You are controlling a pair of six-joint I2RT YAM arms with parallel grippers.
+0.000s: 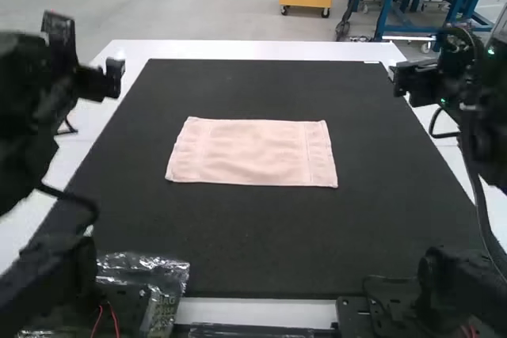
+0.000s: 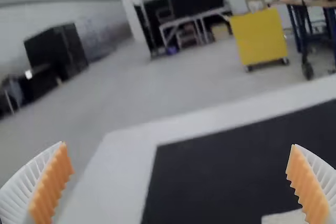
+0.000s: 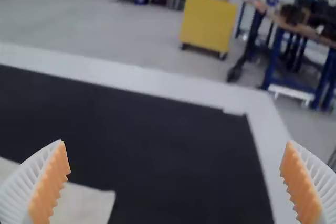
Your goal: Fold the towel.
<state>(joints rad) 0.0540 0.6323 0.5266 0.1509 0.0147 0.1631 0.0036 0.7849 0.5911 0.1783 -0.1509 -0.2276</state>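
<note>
A pink towel [image 1: 252, 152] is lying flat and central, likely suiting both arms; left pincer [image 2: 179, 144] and right pincer [image 3: 176, 142] are hanging open

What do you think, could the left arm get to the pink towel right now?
Probably yes. The left gripper is open and holds nothing, and the pink towel lies flat on the black mat with nothing on top of it or in between.
</note>
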